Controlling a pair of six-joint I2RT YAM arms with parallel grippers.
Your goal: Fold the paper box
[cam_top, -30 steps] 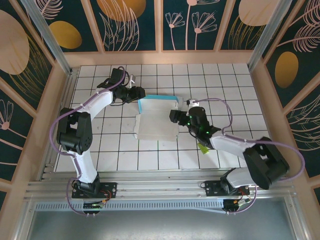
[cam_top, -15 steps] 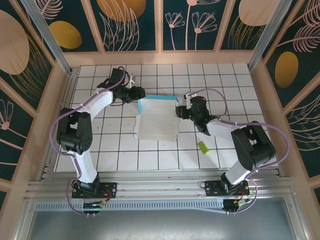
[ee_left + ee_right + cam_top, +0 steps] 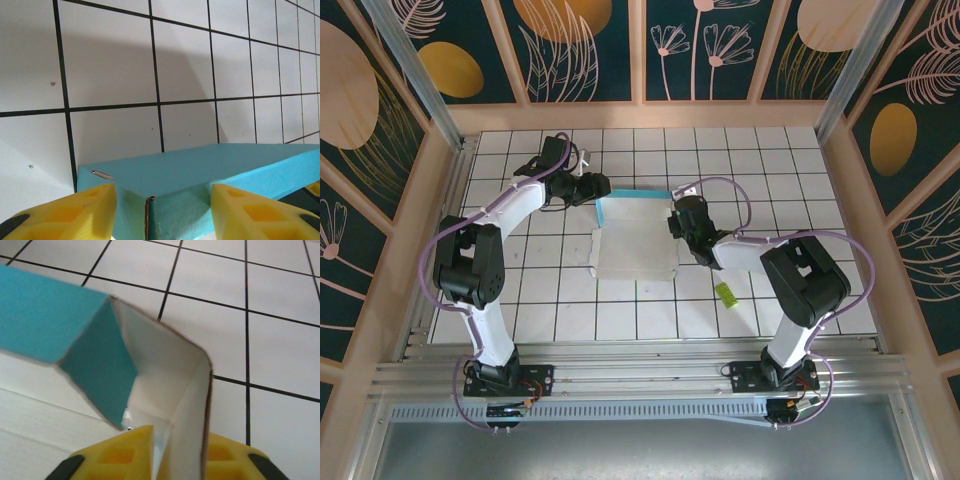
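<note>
The paper box [image 3: 635,240] sits a little left of centre in the top view, on the white tiled table [image 3: 770,160], its white floor facing up and a turquoise wall raised along its far edge. My left gripper [image 3: 595,190] is at the box's upper-left corner. From the left wrist, its yellow fingers [image 3: 60,212] stand about half apart on either side of the turquoise corner [image 3: 225,170], and I cannot tell whether either one presses on the card. My right gripper [image 3: 675,222] is at the upper-right corner of the box. In the right wrist view its fingers [image 3: 120,450] are drawn in close with the white side flap [image 3: 185,405] upright between them, pinched at its lower edge. A small lime-green strip [image 3: 725,293] lies on the tiles lower right of the box, apart from it
</note>
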